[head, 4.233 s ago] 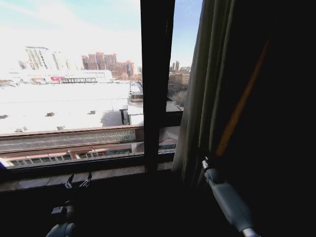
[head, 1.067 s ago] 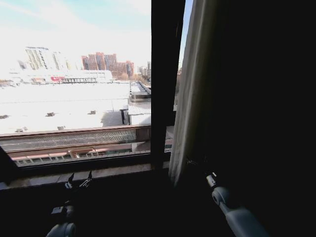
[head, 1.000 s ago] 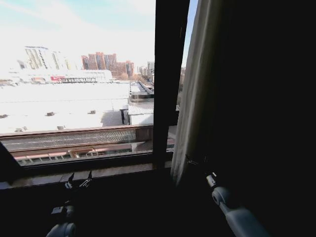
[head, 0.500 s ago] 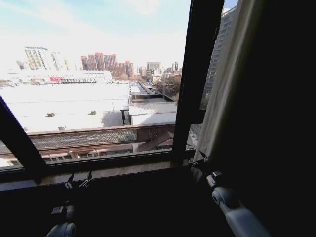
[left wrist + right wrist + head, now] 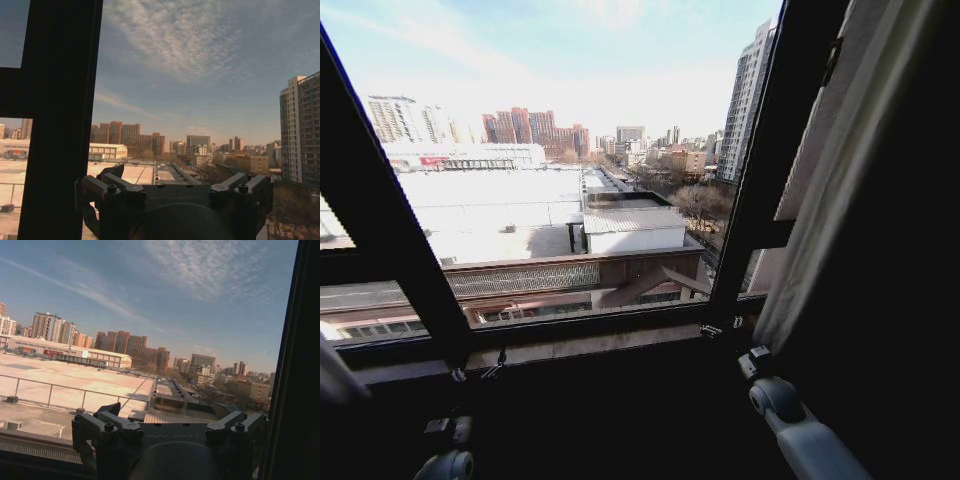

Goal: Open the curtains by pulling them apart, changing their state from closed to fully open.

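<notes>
Sheer curtains bunched right, both hands open

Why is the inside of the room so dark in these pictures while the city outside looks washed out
Head view: strong daylight through the glass backlights everything, so the sheer white pleated curtain, the black window frame bars and both arms go near-silhouette, and the white rooftops glare out. Left wrist view: the open left gripper is a dark shape against blue sky. Right wrist view: the open right gripper is equally shadowed.
</notes>
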Tool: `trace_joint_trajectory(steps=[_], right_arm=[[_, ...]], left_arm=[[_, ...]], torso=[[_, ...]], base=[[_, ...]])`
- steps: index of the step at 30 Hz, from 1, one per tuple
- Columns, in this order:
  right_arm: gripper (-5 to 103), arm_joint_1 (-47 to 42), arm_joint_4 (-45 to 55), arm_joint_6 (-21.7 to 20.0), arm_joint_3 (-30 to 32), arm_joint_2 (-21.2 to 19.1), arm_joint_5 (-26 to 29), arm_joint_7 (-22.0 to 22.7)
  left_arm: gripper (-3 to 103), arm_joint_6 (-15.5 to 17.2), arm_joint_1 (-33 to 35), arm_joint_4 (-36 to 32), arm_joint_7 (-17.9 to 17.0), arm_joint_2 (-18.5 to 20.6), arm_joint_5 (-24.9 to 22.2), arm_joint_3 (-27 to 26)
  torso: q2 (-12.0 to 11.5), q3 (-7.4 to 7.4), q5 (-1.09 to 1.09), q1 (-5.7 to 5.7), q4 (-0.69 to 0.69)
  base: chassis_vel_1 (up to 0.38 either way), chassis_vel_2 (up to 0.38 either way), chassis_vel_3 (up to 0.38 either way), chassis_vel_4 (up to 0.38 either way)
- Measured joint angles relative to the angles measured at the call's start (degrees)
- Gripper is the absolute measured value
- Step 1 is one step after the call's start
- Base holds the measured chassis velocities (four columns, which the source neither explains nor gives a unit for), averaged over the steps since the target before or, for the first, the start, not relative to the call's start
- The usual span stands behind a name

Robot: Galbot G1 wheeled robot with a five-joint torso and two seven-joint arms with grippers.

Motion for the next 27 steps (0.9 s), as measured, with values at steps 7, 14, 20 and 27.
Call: trace_joint_trajectory(steps=[7,14,20,27], right_arm=[[100,0.0,0.0,0.0,0.0,0.0,0.0,0.0],[100,0.0,0.0,0.0,0.0,0.0,0.0,0.0],[100,0.0,0.0,0.0,0.0,0.0,0.0,0.0],[100,0.0,0.0,0.0,0.0,0.0,0.0,0.0]], left_arm=[[100,0.0,0.0,0.0,0.0,0.0,0.0,0.0],[100,0.0,0.0,0.0,0.01,0.0,0.0,0.0],[100,0.0,0.0,0.0,0.01,0.0,0.0,0.0],[100,0.0,0.0,0.0,0.01,0.0,0.0,0.0]], torso=[[0.0,0.0,0.01,0.01,0.01],[0.0,0.0,-0.02,0.01,0.02],[0.0,-0.01,-0.05,0.0,0.01],[0.0,0.0,0.0,-0.01,-0.01]], base=[[0.386,0.332,-0.385,-0.328],[0.39,0.334,-0.374,-0.336],[0.399,0.315,-0.396,-0.312],[0.374,0.323,-0.382,-0.325]])
